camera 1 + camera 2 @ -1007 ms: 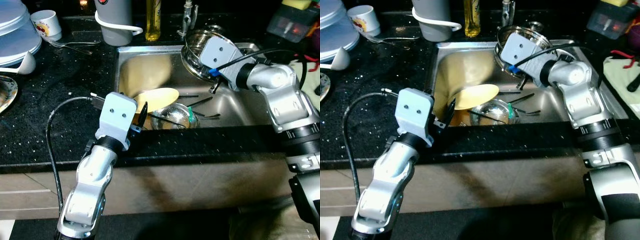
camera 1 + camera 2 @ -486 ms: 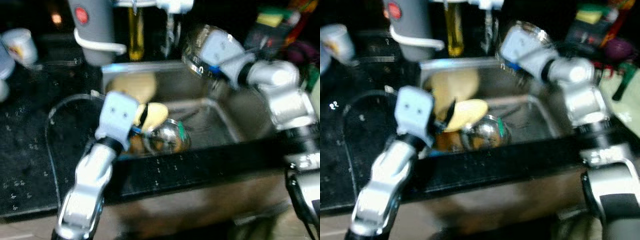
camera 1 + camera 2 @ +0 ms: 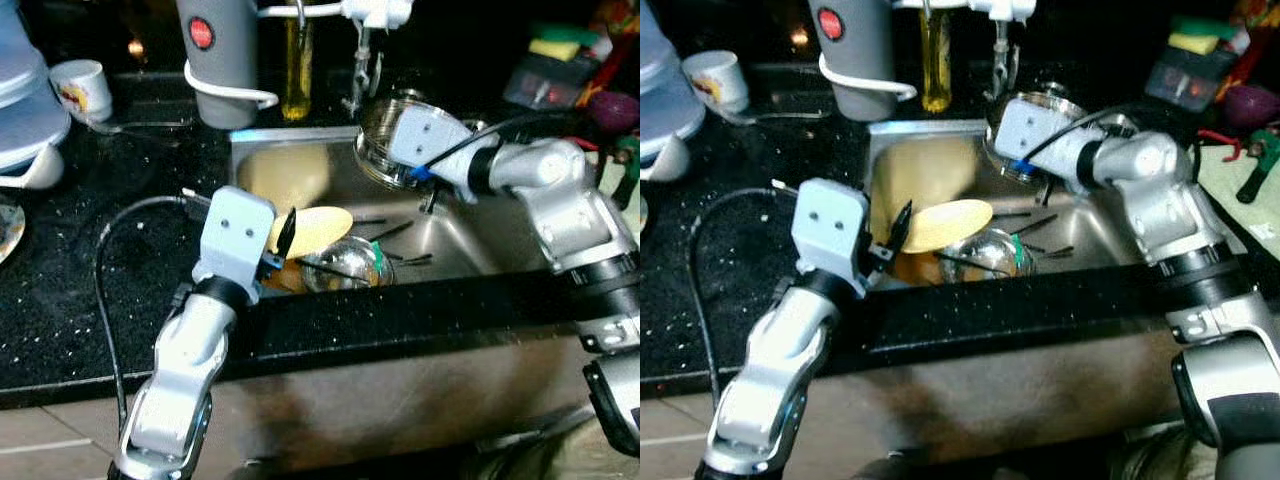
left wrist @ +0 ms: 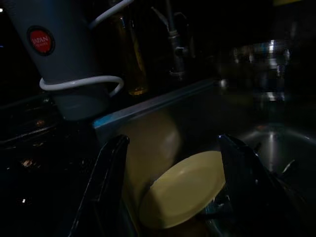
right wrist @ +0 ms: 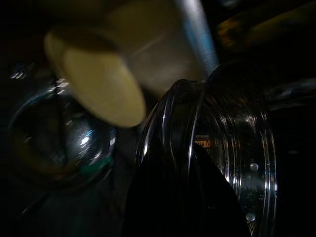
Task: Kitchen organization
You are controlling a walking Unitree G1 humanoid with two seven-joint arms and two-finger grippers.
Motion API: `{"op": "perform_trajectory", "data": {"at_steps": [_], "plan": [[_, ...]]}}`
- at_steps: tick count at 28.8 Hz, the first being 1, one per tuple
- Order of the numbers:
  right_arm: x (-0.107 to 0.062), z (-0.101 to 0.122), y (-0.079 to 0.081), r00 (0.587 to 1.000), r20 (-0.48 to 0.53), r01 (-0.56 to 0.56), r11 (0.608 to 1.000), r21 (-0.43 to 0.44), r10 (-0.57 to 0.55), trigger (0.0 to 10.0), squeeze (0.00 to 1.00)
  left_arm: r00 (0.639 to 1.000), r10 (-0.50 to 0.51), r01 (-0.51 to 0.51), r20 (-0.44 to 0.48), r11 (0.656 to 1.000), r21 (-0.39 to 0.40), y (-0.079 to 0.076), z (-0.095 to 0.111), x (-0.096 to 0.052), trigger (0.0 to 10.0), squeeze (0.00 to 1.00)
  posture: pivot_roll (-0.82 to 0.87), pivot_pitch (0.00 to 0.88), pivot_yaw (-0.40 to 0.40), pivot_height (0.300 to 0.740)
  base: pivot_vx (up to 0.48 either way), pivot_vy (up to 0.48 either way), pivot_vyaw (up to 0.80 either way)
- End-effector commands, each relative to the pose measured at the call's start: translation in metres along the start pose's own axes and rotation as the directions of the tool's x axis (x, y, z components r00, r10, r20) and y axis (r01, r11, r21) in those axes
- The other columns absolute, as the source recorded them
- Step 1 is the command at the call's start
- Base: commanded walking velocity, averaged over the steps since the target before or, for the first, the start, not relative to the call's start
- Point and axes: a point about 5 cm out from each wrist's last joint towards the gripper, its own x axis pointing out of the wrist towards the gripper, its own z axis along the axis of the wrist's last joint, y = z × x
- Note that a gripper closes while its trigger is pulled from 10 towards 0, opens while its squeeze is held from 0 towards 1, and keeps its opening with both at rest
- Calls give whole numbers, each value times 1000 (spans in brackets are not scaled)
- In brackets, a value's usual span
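Upper left of the frame, a cup [image 3: 83,88] and grey jug [image 3: 219,62] stand on the black desk [image 3: 70,270]; left of centre, the left gripper [image 4: 170,185] hovers with fingers open near a yellow plate [image 3: 318,227] propped in the sink [image 3: 460,235], seemingly ready to lift it; upper right, the right gripper [image 3: 385,150] has its fingers closed on a steel pot's [image 3: 375,135] rim, holding it tilted at the sink's back edge.
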Motion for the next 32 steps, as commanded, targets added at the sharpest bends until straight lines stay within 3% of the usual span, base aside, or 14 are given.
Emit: {"op": "perform_trajectory", "data": {"at_steps": [1, 5, 11, 25, 32], "plan": [[12, 0, 3, 998, -42, -44, 999, -12, 44, 10000, 0, 999, 4, -4, -32, 1000, 4, -2, -5, -2, 10000, 0, 20, 58, -76, 740, 0, 0, 0], [25, -5, 3, 994, -91, -62, 997, 40, 65, 10000, 0, 999, 0, 0, -37, 1000, 0, -3, -5, -4, 10000, 0, 23, 59, -82, 740, 0, 0, 0], [40, -11, 4, 980, -186, -64, 997, 46, 71, 10000, 0, 999, -9, 9, -51, 1000, -4, -6, -6, -8, 10000, 0, 35, 67, -97, 740, 0, 0, 0], [50, -14, 11, 976, -195, -83, 993, 82, 98, 10000, 0, 998, -19, 18, -67, 1000, -8, -8, -8, -14, 10000, 0, 41, 72, -94, 740, 0, 0, 0], [62, -19, 14, 967, -242, -45, 987, 152, 81, 10000, 0, 998, -24, 23, -64, 1000, -10, -9, -6, -14, 10000, 0, 45, 72, -98, 740, 0, 0, 0]]}}
